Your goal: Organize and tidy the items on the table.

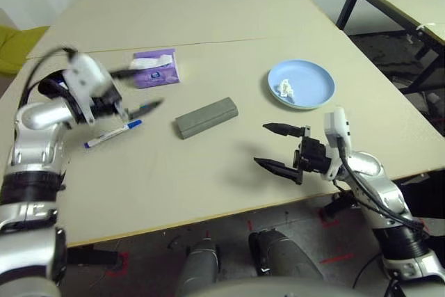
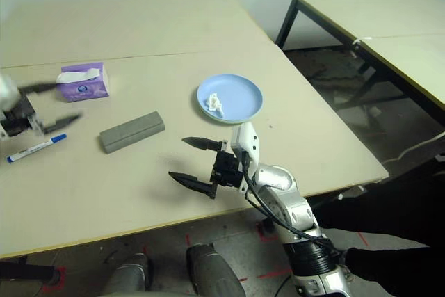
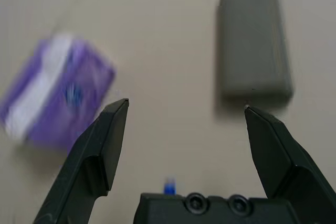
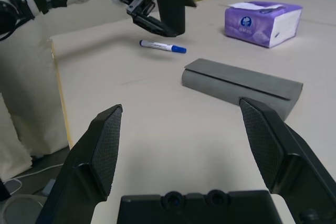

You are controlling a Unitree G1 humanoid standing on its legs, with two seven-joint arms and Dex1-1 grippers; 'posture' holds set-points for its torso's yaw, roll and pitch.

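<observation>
A broad beige worktop point(image 1: 208, 186) carries the clutter. Toward its far right edge sits a light blue plate point(image 1: 302, 83) holding a crumpled white tissue point(image 1: 285, 89). Near the middle lies the grey glasses case point(image 1: 206, 117), lid shut. A purple tissue box point(image 1: 155, 67) rests toward the far left, and a blue-capped pen point(image 1: 112, 134) lies near the left edge. The left pincer point(image 1: 137, 90) hangs above the pen, jaws spread wide and empty. The right pincer point(image 1: 277, 146) hovers near the front edge, jaws equally wide, holding nothing. The case looks like the next target; it would be best taken squarely across its narrow width near mid-length, so it does not swing.
</observation>
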